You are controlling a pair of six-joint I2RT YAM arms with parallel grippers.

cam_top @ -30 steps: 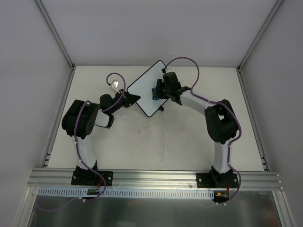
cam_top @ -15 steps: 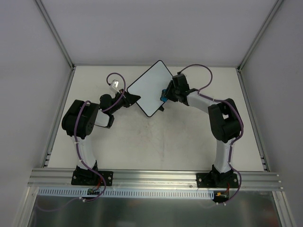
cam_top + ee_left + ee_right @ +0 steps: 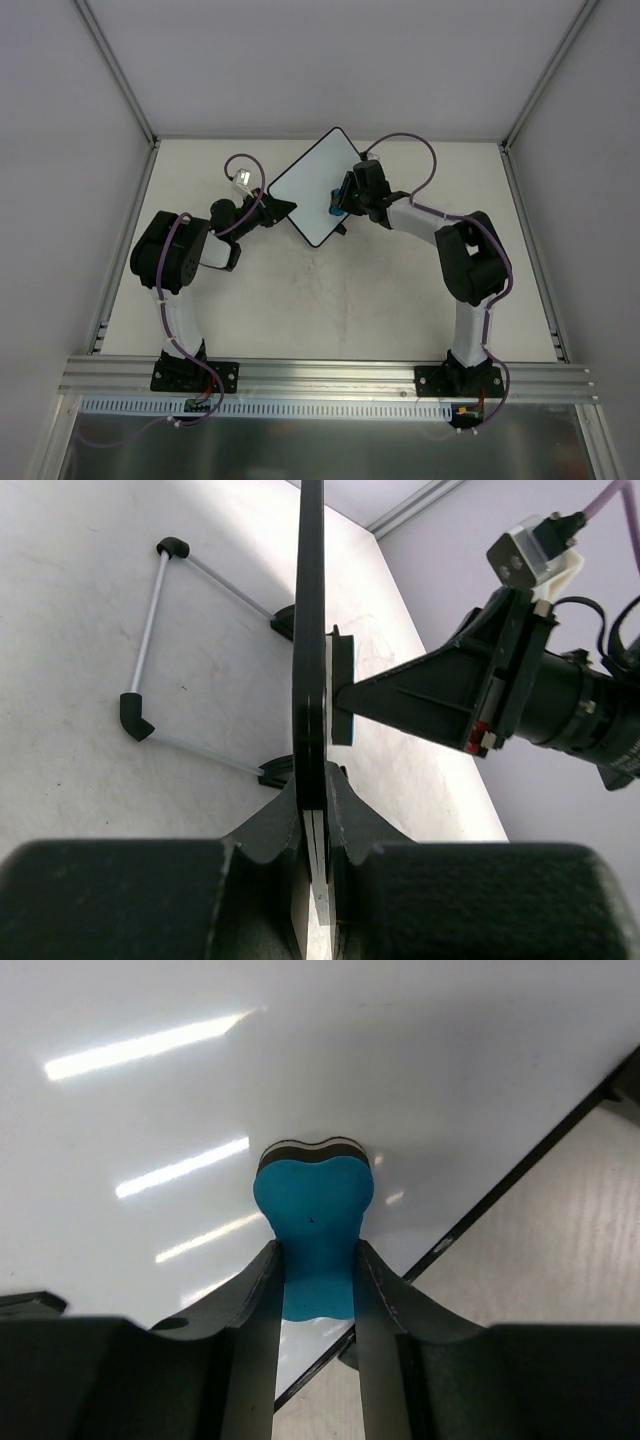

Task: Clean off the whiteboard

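**A:** How are the arms being held?

**B:** From the near edge of the counter [image 3: 330, 300], both are being bent at the elbow and angled inward toward the far middle. The left tool [image 3: 315, 810] is being kept clamped on the near-left edge of the whiteboard [image 3: 308, 185]. The right tool [image 3: 318, 1270] is being kept closed on a blue eraser [image 3: 313, 1215], which is being pressed flat against the white face close to the black frame.

**A:** And how is the board being presented?

**B:** It is being held at the far middle of the counter and is seen as a diamond from above, one corner being pointed at the far wall. Its longer edges are being run from near-left to far-right.
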